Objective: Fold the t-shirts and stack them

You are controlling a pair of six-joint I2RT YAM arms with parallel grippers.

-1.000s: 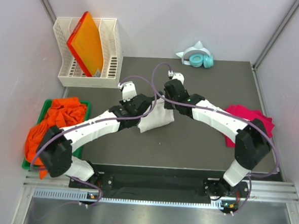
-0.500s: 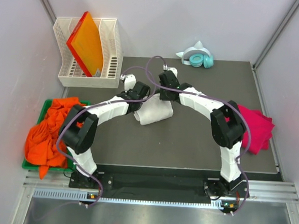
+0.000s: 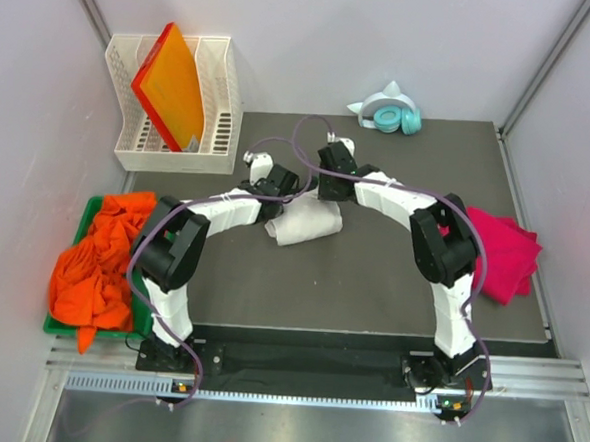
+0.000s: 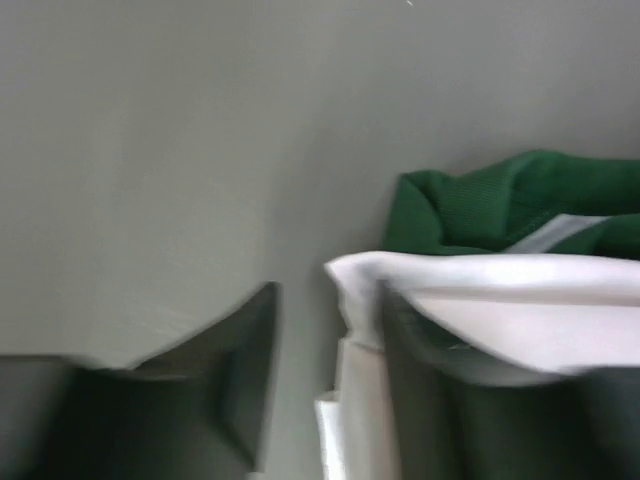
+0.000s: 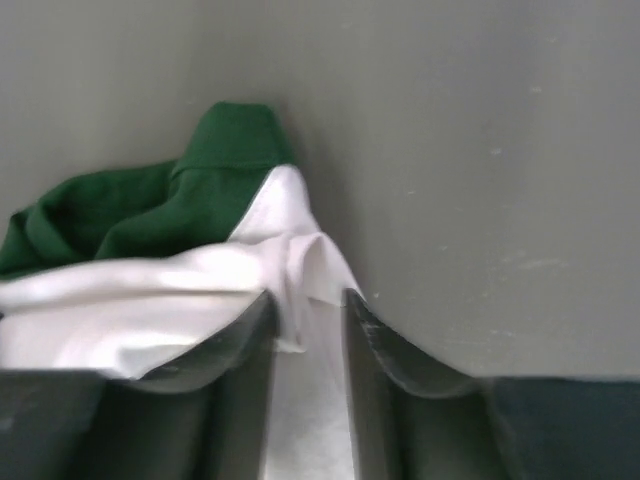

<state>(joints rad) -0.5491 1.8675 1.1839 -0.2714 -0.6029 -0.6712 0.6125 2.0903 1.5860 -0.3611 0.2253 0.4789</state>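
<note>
Your table [image 3: 371, 286] holds the white t-shirt [image 3: 305, 225] bunched at its middle, green lining showing. Orange t-shirts [image 3: 97, 259] are heaped off the left edge, and a pink t-shirt [image 3: 503, 252] lies at the right. At the white shirt's far edge your right gripper [image 5: 307, 300] stands open around the fabric, while your left gripper [image 4: 328, 295] stands parted, cloth against one finger

A white wire file rack [image 3: 174, 144] stands at the far left corner of the dark table [image 3: 371, 286], with an orange folder [image 3: 171, 85] leaning upright in it. Teal cat-ear headphones [image 3: 390, 114] lie at the far edge, right of centre. A green tray [image 3: 88, 211] sits off the left side.
</note>
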